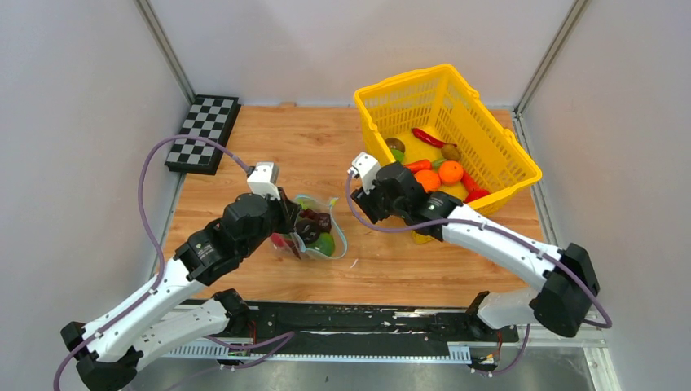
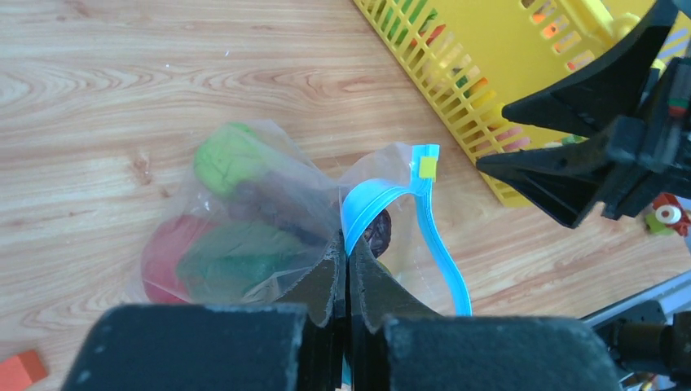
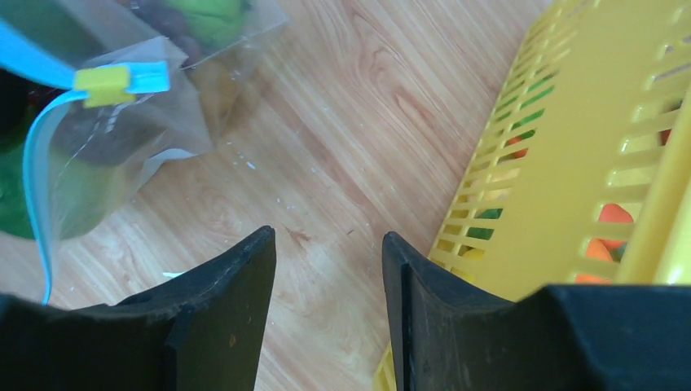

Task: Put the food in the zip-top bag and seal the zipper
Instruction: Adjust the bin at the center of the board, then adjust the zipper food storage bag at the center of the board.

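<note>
Basket (image 1: 417, 99): I see yellow mesh, at the table's far right.
Checkerboard (image 1: 204, 133): black-and-white, flat, well left of the basket, by the left wall.
Table (image 1: 301, 151): light wood grain, under the basket.
Rail (image 1: 367, 320): black strip, nearer me than the basket.

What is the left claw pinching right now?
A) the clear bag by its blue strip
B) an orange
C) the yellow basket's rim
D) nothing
A: the left wrist view shows the left gripper closed tight on the zip-top bag, right beside its zipper.
</note>
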`<state>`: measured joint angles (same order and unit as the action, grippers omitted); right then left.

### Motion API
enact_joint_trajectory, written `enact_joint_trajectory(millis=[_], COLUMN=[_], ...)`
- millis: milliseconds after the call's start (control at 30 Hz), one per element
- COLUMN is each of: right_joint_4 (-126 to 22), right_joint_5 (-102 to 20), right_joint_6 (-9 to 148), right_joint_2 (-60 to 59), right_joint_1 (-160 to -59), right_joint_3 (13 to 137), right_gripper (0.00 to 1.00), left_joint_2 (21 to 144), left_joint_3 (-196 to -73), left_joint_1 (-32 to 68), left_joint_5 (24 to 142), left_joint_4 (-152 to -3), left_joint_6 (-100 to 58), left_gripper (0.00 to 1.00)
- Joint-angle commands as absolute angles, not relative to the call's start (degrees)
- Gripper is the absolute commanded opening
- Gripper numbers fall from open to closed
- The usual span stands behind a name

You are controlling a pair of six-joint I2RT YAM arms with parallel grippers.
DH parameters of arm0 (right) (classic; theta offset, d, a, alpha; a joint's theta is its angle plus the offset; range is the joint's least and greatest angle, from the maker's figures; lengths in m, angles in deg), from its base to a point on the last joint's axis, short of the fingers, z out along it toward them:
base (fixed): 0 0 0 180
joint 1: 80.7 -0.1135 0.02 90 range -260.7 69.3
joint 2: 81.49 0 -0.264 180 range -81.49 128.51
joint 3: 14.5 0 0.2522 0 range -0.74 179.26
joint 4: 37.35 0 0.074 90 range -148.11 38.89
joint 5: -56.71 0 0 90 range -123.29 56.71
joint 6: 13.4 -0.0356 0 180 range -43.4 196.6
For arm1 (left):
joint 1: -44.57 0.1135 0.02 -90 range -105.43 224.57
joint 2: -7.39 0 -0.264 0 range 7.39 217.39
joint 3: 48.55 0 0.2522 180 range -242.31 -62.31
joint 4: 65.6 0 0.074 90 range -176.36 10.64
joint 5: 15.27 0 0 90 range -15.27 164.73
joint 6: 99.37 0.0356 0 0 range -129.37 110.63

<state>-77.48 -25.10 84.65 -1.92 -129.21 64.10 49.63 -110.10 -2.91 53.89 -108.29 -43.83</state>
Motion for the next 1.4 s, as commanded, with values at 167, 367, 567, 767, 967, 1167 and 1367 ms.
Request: enact_joint_trajectory(millis=[167,367,567,767,967,1167,1367], right_joint_4=[-53.4,-55.3,-53.2,-51.7,-49.3,-43.9,-42.6], right_joint_5=[-49.8,-60.1,-67.3,-70.3,-68.3,-66.4,-65.4], right_joint_6=[105.2,114.0,116.7,115.1,115.0,115.3,115.7], right_joint_2=[-19.4,-23.6,-25.5,-25.9,-25.4,-25.4,-25.4], right_joint_1=[-129.1,-129.1,-129.4,-131.6,-132.0,-132.0,-132.0], right_joint_3=[45.9,42.1,39.8,38.5,36.7,34.2,33.4], right_gripper=[0.58,0.6,0.58,0.53,0.49,0.48,0.44], left_joint_2=[48.9,52.2,55.3,55.8,57.1,58.2,58.5], left_joint_3=[-116.0,-120.4,-123.2,-122.2,-122.5,-121.9,-121.8], left_joint_1=[-2.5,-2.4,-2.4,-2.4,-2.4,-2.4,-2.4], left_joint_5=[59.5,68.6,74.0,75.6,76.1,77.6,78.0], left_joint_4=[-109.4,-111.8,-112.1,-109.7,-109.2,-108.5,-108.7], left_joint_6=[-33.0,-28.0,-27.8,-30.4,-30.2,-30.8,-30.4], left_gripper=[0.0,0.0,0.0,0.0,0.0,0.0,0.0])
